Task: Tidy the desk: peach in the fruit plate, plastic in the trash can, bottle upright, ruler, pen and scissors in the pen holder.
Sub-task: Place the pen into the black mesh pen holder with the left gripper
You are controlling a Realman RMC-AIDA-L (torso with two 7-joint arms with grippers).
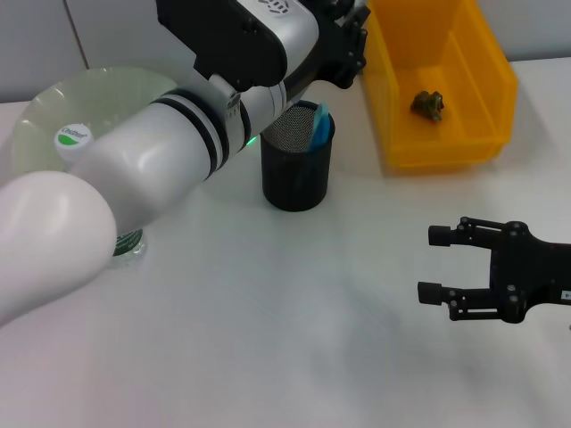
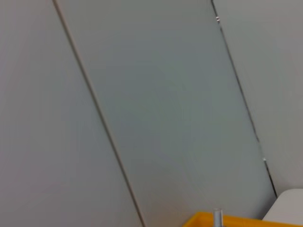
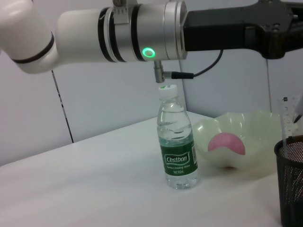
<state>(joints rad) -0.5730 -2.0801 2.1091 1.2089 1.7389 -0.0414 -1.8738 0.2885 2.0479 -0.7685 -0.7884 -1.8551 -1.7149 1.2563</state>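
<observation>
My left arm reaches across the table, and its gripper point(image 1: 350, 43) hangs above the black mesh pen holder point(image 1: 296, 174). A blue item point(image 1: 319, 125) sticks out of the holder. The holder's edge also shows in the right wrist view point(image 3: 289, 184), with a clear ruler point(image 3: 284, 118) standing in it. The water bottle point(image 3: 177, 142) stands upright beside the pale green fruit plate point(image 3: 251, 125), which holds the pink peach point(image 3: 226, 144). In the head view only parts of the bottle and the plate show past the arm. My right gripper point(image 1: 435, 263) is open and empty at the front right.
A yellow bin point(image 1: 486, 85) stands at the back right with a crumpled piece of plastic point(image 1: 428, 104) inside. The left wrist view shows the grey wall panels and the bin's rim point(image 2: 236, 220). Bare white table lies between the holder and my right gripper.
</observation>
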